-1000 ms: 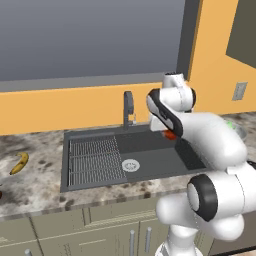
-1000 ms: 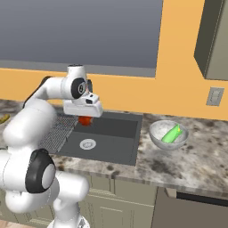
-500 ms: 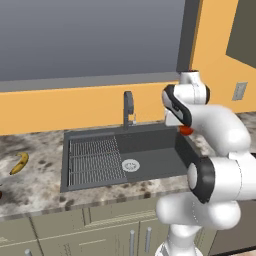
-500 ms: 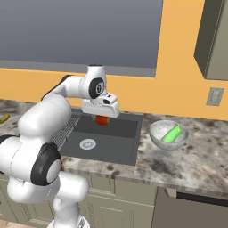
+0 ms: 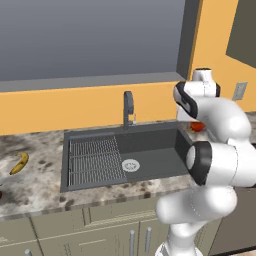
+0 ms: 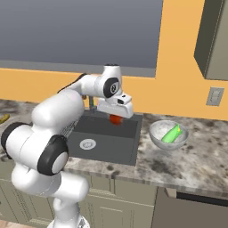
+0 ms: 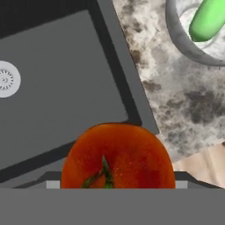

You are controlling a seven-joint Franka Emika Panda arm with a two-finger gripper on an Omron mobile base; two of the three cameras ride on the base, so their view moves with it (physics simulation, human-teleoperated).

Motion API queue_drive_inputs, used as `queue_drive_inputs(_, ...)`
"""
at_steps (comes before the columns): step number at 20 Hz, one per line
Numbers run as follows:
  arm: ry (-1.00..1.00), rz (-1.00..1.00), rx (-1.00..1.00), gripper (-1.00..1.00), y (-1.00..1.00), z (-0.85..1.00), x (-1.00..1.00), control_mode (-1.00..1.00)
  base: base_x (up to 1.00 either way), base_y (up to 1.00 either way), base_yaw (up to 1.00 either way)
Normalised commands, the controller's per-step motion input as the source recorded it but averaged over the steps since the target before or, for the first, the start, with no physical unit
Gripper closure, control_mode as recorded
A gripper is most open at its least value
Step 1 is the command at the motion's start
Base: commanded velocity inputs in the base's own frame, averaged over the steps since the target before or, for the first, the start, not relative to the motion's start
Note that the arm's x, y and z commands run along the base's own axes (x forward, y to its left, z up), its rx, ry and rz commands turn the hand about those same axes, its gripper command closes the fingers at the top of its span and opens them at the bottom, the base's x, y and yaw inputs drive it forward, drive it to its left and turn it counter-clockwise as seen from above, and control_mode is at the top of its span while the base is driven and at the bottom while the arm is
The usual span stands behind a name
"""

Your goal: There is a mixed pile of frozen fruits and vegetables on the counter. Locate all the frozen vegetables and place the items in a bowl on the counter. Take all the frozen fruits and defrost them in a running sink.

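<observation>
The round red tomato with a green stem (image 7: 117, 157) sits in the claw (image 6: 116, 116), which is closed on it with the jaws standing wide; the fingertips show on either side of the fruit in the hand view, and the tomato's lower part is cut off there. From the right base view it shows as a small red ball (image 6: 116, 119) under the white hand, above the near-right corner of the dark-grey rectangular sink (image 6: 113, 144). In the left base view a sliver of red (image 5: 198, 126) peeks out behind the arm, the rest covered by the white links.

Just beside the sink on the speckled grey-brown granite tabletop (image 6: 196, 162) stands the wide shallow translucent greyish bowl (image 6: 156, 135), holding the light-green elongated vegetable (image 6: 171, 133), which leans tilted against its wall. In the hand view the bowl (image 7: 176, 35) and the green piece (image 7: 208, 19) are both cut off by the top edge.

The sink's ribbed drain rack (image 5: 92, 160) and round silver drain (image 5: 130, 165) lie bare, with the dark-grey arched faucet (image 5: 128, 107) behind.

Well apart, on the tabletop left of the sink, lies the curved yellow banana (image 5: 19, 163). A dark reddish bit (image 5: 1, 195) at the left edge is too cut off to tell.
</observation>
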Motion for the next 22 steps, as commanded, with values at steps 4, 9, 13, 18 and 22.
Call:
queue_drive_inputs(4,0.00,-0.13,0.00,1.00,-0.44,0.00,0.24,-1.00,0.00,0.00,0.00)
queue_drive_inputs(9,0.00,-0.13,0.00,1.00,-0.43,0.00,0.23,-1.00,0.00,0.00,0.00)
queue_drive_inputs(13,0.00,-0.12,0.00,1.00,-0.39,0.00,0.20,-1.00,0.00,0.00,0.00)
queue_drive_inputs(18,0.00,-0.12,0.00,1.00,-0.39,0.00,0.17,-1.00,0.00,0.00,0.00)
queue_drive_inputs(22,0.00,-0.11,0.00,1.00,-0.39,0.00,0.13,-1.00,0.00,0.00,0.00)
